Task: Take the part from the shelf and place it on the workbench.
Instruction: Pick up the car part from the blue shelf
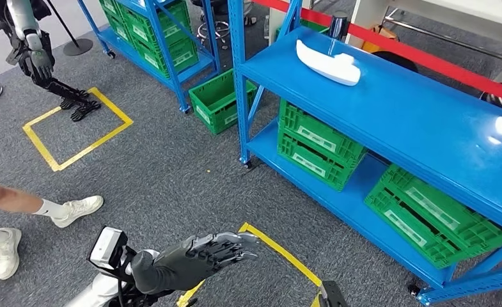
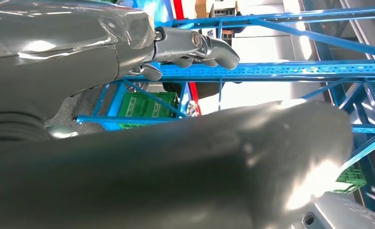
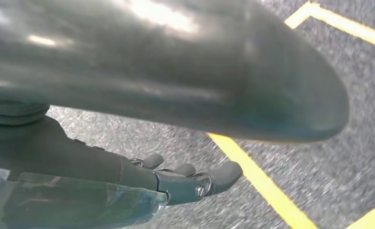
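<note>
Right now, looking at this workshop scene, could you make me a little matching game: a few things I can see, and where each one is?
Things:
1. white part
2. green crate beside the shelf leg
3. left hand
4. person's white shoes

Places:
A. on the grey carpet at the left edge of the head view
B. on the blue shelf's top board
C. on the floor between the two blue racks
D. stretched out, empty, near the yellow floor tape

Pairs: 1-B, 2-C, 3-D, 4-A
</note>
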Motion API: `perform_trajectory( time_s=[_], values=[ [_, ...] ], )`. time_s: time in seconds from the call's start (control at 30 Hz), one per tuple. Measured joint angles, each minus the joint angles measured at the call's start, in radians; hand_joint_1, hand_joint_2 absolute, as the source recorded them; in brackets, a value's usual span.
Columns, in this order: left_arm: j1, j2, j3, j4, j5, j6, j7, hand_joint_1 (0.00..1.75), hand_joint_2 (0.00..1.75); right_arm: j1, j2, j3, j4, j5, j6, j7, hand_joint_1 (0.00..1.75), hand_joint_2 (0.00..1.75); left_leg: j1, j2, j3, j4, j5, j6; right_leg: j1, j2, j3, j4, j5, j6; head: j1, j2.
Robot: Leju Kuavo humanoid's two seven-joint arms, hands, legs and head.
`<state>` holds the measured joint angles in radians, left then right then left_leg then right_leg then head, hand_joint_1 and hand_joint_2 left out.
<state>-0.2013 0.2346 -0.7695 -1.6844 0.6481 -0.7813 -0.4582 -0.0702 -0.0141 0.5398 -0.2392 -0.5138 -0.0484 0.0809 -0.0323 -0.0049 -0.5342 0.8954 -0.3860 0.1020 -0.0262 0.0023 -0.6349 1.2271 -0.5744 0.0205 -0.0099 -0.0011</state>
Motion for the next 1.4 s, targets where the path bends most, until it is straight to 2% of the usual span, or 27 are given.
perform_trajectory(
  time_s=[0.03,0.07,0.13,0.17,0.2,0.23,0.3,0.37,0.4,0.47,0.53,0.57,0.6,0.67,0.73,0.8,0.87,0.93,1.0,1.03,1.07,1.1,1.17,1.2,1.23,1.33,1.4],
  values=[
    [0.000,-0.001,-0.001,0.000,0.000,0.000,0.000,0.00,0.00,0.002,-0.003,0.000,0.000,0.000,-0.001,0.000,0.00,0.00,0.004,-0.003,0.005,0.001,-0.007,-0.007,-0.005,0.000,-0.030,0.024,-0.010,0.007,0.000,0.000],
    [0.001,-0.001,-0.001,0.000,0.000,0.000,0.000,0.00,0.00,0.005,-0.007,0.000,0.000,0.000,-0.002,0.000,0.00,0.00,0.009,-0.006,0.012,0.002,-0.015,-0.017,-0.011,0.000,-0.044,0.014,-0.001,0.021,0.000,0.000],
    [0.000,-0.001,-0.002,0.000,0.000,0.000,0.000,0.00,0.00,0.006,-0.010,0.000,0.000,-0.001,-0.004,0.000,0.00,0.00,0.021,-0.010,0.023,0.016,-0.037,-0.041,-0.029,-0.001,-0.024,-0.100,0.074,0.061,0.001,0.000],
    [0.000,-0.001,-0.002,0.001,0.000,0.000,0.000,0.00,0.00,0.007,-0.009,0.000,0.000,-0.001,-0.004,0.000,0.00,0.00,0.025,-0.011,0.024,0.033,-0.052,-0.053,-0.035,-0.004,-0.011,-0.158,0.109,0.075,0.002,0.000],
    [0.000,-0.001,-0.002,0.001,0.000,0.000,0.000,0.00,0.00,0.007,-0.008,0.000,0.000,-0.002,-0.004,0.000,0.00,0.00,0.027,-0.012,0.021,0.052,-0.069,-0.063,-0.037,-0.006,0.001,-0.194,0.131,0.072,0.003,0.000],
    [0.000,-0.001,-0.003,0.002,0.000,0.000,0.000,0.00,0.00,0.009,-0.006,0.000,0.000,-0.003,-0.004,0.000,0.00,0.00,0.029,-0.012,0.016,0.071,-0.085,-0.071,-0.036,-0.007,0.005,-0.207,0.140,0.059,0.003,0.000],
    [-0.001,-0.001,-0.002,0.002,0.000,-0.001,0.000,0.00,0.00,0.011,-0.005,0.000,0.000,-0.005,-0.004,0.000,0.00,0.00,0.035,-0.010,0.009,0.092,-0.108,-0.081,-0.029,-0.006,0.009,-0.192,0.131,0.022,0.000,0.000],
    [-0.003,0.000,-0.002,0.002,0.001,-0.003,-0.001,0.00,0.00,0.010,-0.006,0.000,0.000,-0.008,-0.005,-0.002,0.00,0.00,0.043,-0.004,-0.005,0.130,-0.115,-0.090,-0.026,-0.001,0.020,-0.188,0.124,0.010,-0.002,0.000],
    [-0.005,0.000,-0.002,0.002,0.001,-0.003,-0.001,0.00,0.00,0.009,-0.007,0.000,0.000,-0.010,-0.006,-0.003,0.00,0.00,0.045,-0.001,-0.031,0.175,-0.121,-0.095,-0.024,0.001,0.028,-0.189,0.119,0.005,-0.003,0.000],
    [-0.007,0.000,-0.002,0.002,0.002,-0.004,-0.002,0.00,0.00,0.007,-0.009,0.000,0.000,-0.013,-0.008,-0.006,0.00,0.00,0.047,0.005,-0.115,0.313,-0.157,-0.102,-0.018,0.003,0.043,-0.190,0.105,-0.004,-0.005,0.000],
    [-0.007,0.000,-0.003,0.002,0.002,-0.004,-0.003,0.00,0.00,0.008,-0.010,0.000,0.000,-0.015,-0.009,-0.008,0.00,0.00,0.045,0.005,-0.197,0.413,-0.189,-0.100,-0.011,0.006,0.059,-0.190,0.090,-0.008,-0.005,0.000],
    [-0.006,0.000,-0.004,0.002,0.002,-0.004,-0.003,0.00,0.00,0.009,-0.010,0.000,0.000,-0.015,-0.009,-0.009,0.00,0.00,0.043,0.005,-0.216,0.416,-0.179,-0.093,-0.006,0.007,0.069,-0.191,0.083,-0.009,-0.005,0.000],
    [-0.007,0.000,-0.005,0.002,0.002,-0.004,-0.003,0.00,0.00,0.009,-0.010,0.000,0.000,-0.015,-0.009,-0.009,0.00,0.00,0.038,0.004,-0.215,0.382,-0.147,-0.082,-0.002,0.009,0.078,-0.191,0.077,-0.010,-0.005,0.000],
    [-0.008,0.001,-0.005,0.002,0.002,-0.004,-0.005,0.00,0.00,0.009,-0.007,0.000,0.000,-0.016,-0.009,-0.010,0.00,0.00,0.016,0.004,-0.174,0.240,-0.051,-0.043,0.002,0.011,0.095,-0.195,0.066,-0.012,-0.004,0.000],
    [-0.009,0.002,-0.006,0.002,0.002,-0.004,-0.007,0.00,0.00,0.010,-0.001,0.000,-0.001,-0.017,-0.009,-0.011,0.00,0.00,-0.004,0.005,-0.135,0.134,0.004,-0.014,0.000,0.013,0.105,-0.206,0.061,-0.011,-0.001,0.000],
    [-0.010,0.002,-0.006,0.002,0.003,-0.004,-0.009,0.00,0.00,0.011,0.006,0.000,-0.001,-0.018,-0.008,-0.012,0.00,0.00,-0.013,0.003,-0.119,0.109,0.008,-0.012,-0.005,0.013,0.112,-0.222,0.060,-0.006,-0.001,0.000],
    [-0.011,0.002,-0.007,0.002,0.002,-0.004,-0.009,0.00,0.00,0.011,0.008,0.000,-0.001,-0.018,-0.008,-0.013,0.00,0.00,-0.011,0.003,-0.085,0.067,0.016,-0.007,-0.003,0.009,0.120,-0.228,0.053,-0.005,-0.003,0.000],
    [-0.015,-0.001,-0.008,0.001,0.002,-0.006,-0.009,0.00,0.00,0.008,0.005,0.000,-0.002,-0.017,-0.009,-0.014,0.00,0.00,-0.004,0.005,-0.050,0.025,0.022,0.000,0.004,0.006,0.092,-0.168,0.027,-0.012,-0.002,0.000],
    [-0.018,-0.002,-0.010,0.002,0.002,-0.008,-0.009,0.00,0.00,0.007,-0.002,0.000,-0.002,-0.015,-0.009,-0.015,0.00,0.00,-0.003,0.001,-0.039,0.019,0.017,-0.001,0.003,0.006,0.010,-0.037,-0.011,-0.016,-0.001,0.000],
    [-0.018,-0.003,-0.011,0.004,0.001,-0.008,-0.008,0.00,0.00,0.008,-0.007,0.000,-0.002,-0.012,-0.009,-0.016,0.00,0.00,-0.001,-0.005,-0.039,0.021,0.012,-0.005,0.002,0.006,-0.030,0.016,-0.020,-0.013,-0.001,0.000],
    [-0.018,-0.003,-0.013,0.006,0.001,-0.008,-0.007,0.00,0.00,0.010,-0.010,0.001,-0.002,-0.010,-0.010,-0.016,0.00,0.00,0.002,-0.012,-0.038,0.026,0.006,-0.009,-0.001,0.006,-0.056,0.039,-0.014,-0.003,-0.001,0.000],
    [-0.018,-0.003,-0.015,0.007,0.001,-0.008,-0.007,0.00,0.00,0.011,-0.013,0.001,-0.002,-0.009,-0.010,-0.016,0.00,0.00,0.006,-0.021,-0.038,0.035,-0.002,-0.017,-0.004,0.006,-0.061,0.020,0.010,0.012,-0.001,0.000],
    [-0.018,-0.004,-0.017,0.010,0.001,-0.008,-0.006,0.00,0.00,0.012,-0.017,0.002,-0.002,-0.007,-0.011,-0.016,0.00,0.00,0.016,-0.038,-0.042,0.066,-0.025,-0.037,-0.018,0.012,-0.023,-0.093,0.079,0.047,-0.001,0.000],
    [-0.018,-0.005,-0.017,0.010,0.001,-0.008,-0.006,0.00,0.00,0.012,-0.015,0.003,-0.002,-0.006,-0.011,-0.016,0.00,0.00,0.018,-0.047,-0.049,0.090,-0.040,-0.048,-0.023,0.018,-0.001,-0.142,0.101,0.054,0.001,0.000],
    [-0.019,-0.006,-0.017,0.010,0.002,-0.009,-0.005,0.00,0.00,0.011,-0.014,0.004,-0.002,-0.006,-0.010,-0.016,0.00,0.00,0.020,-0.055,-0.056,0.110,-0.052,-0.057,-0.025,0.022,0.012,-0.167,0.110,0.050,0.002,0.000],
    [-0.019,-0.006,-0.017,0.010,0.003,-0.009,-0.002,0.00,0.00,0.008,-0.011,0.006,-0.002,-0.004,-0.009,-0.016,0.00,0.00,0.025,-0.068,-0.068,0.138,-0.070,-0.066,-0.019,0.016,0.020,-0.166,0.104,0.018,0.000,0.000],
    [-0.019,-0.006,-0.017,0.011,0.003,-0.009,-0.001,0.00,0.00,0.006,-0.012,0.006,-0.002,-0.002,-0.008,-0.016,0.00,0.00,0.030,-0.048,-0.078,0.166,-0.088,-0.075,-0.020,0.008,0.025,-0.167,0.102,0.009,-0.003,0.000]
  ],
)
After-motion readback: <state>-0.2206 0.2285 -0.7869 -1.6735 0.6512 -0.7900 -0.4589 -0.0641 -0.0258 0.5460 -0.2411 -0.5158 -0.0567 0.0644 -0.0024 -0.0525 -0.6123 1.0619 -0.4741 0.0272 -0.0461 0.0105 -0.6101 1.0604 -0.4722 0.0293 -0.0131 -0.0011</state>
